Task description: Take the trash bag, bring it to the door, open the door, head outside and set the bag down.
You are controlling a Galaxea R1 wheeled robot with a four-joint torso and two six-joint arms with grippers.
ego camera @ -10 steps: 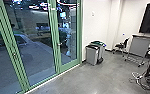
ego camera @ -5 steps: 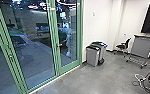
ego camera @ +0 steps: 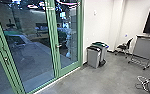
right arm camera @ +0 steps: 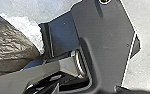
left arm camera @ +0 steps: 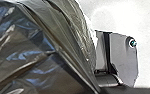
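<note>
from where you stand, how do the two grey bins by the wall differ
The front bin has a black top, while the rear bin has a green one. The front bin stands nearer and partly hides the rear bin. Both have grey bodies and stand upright.

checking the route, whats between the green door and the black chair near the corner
Two grey bins stand on the floor between the green door and the black chair, seen in the head view.
</note>
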